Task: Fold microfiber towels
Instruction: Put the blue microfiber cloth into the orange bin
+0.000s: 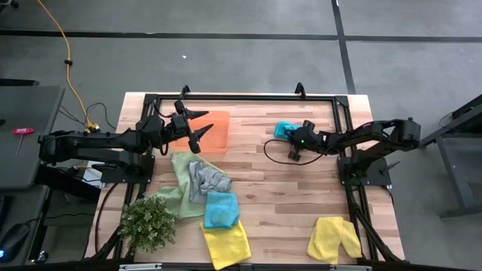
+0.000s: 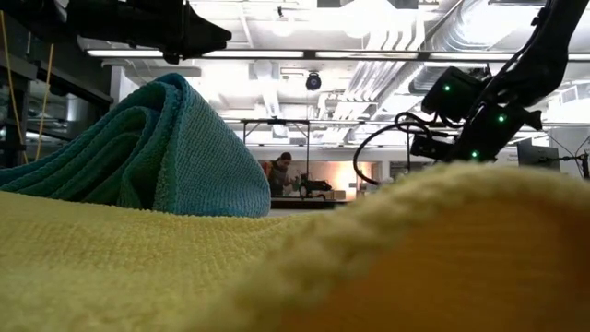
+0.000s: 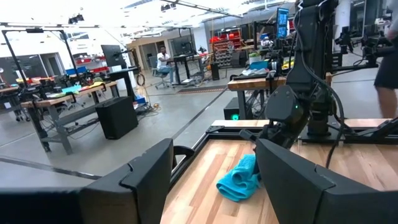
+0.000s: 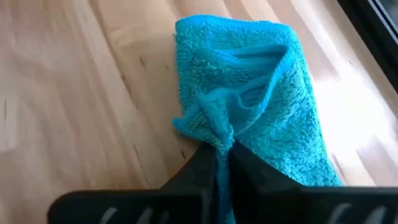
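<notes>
A crumpled teal-blue towel [image 1: 283, 129] lies at the table's far right, and my right gripper [image 4: 222, 155] is shut on it. My left gripper [image 1: 203, 124] is open and empty, held over the left edge of the orange tray [image 1: 217, 129]; its wrist view also shows the teal towel [image 3: 239, 178]. A light green towel [image 1: 177, 184], a grey towel [image 1: 208, 179], a second teal towel [image 1: 221, 209] and a yellow towel [image 1: 226, 242] lie overlapping at the near middle. Another yellow towel [image 1: 334, 239] lies at the near right. My right gripper pinches a bunched fold [image 4: 219, 134] at the teal towel's edge between its two fingers. The fingers come low from the table's right side. The rest of the towel [image 4: 273, 93] lies crumpled on the table beyond the fingertips.
A small bushy green plant [image 1: 148, 223] stands at the near left corner. A black frame [image 1: 241, 98] runs along the table's far edge and sides. Bare wood shows in the middle [image 1: 286, 188]. The low view is mostly filled by the yellow towel [image 2: 277, 267] and the teal towel [image 2: 166, 148].
</notes>
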